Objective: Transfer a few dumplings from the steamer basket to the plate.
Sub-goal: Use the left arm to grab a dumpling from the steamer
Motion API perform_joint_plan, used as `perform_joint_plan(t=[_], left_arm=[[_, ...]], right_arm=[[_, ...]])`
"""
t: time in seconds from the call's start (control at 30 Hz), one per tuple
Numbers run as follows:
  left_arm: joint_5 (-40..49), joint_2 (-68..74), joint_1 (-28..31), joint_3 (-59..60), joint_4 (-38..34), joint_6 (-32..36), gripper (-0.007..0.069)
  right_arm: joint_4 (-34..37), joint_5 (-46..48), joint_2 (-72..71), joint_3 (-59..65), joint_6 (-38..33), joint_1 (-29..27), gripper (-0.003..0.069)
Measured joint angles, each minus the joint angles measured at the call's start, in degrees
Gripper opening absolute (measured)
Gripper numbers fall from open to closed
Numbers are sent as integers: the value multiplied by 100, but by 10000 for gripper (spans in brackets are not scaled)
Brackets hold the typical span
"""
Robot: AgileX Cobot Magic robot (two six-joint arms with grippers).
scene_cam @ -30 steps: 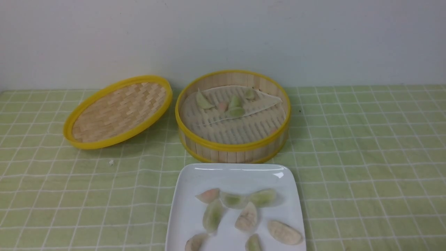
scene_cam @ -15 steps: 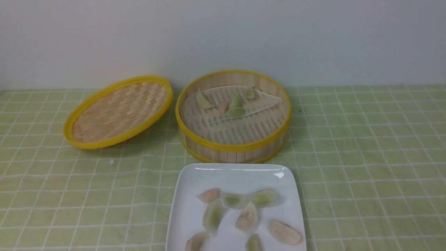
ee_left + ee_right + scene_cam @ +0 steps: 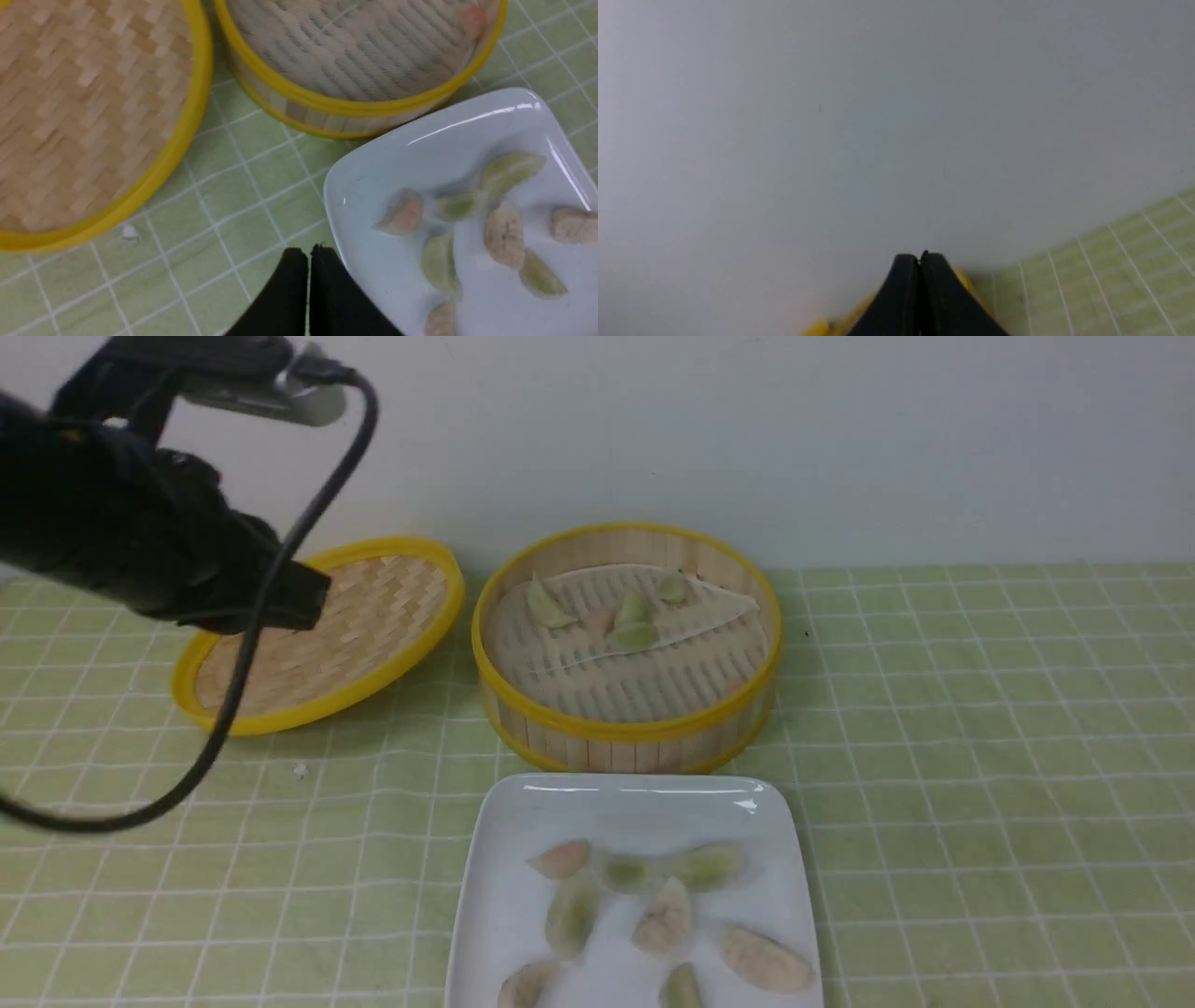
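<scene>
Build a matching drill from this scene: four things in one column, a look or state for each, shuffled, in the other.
Column one:
1. lid
2. basket
3. plate
4. left gripper

Column two:
a. glossy white
b. shut
c. tall slatted walls
d. shallow, woven

Pairs: 1-d, 2-c, 3-a, 4-b

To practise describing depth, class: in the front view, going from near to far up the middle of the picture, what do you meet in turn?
White plate holding several plated dumplings → steamer basket with a few basket dumplings on its liner → pale wall.
</scene>
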Motion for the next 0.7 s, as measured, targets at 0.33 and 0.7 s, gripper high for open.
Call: perform_joint_plan(t=[0.33,0.7], left_arm=[[903,2673,-1036,-2895,1229,123,-6],[-295,4536,-1244,-4202,1512,56,257]], right_arm=[[-953,4354,3340,-3468,-1664,43,-16],[42,4309,4083,-3689,-1843,43,-16]])
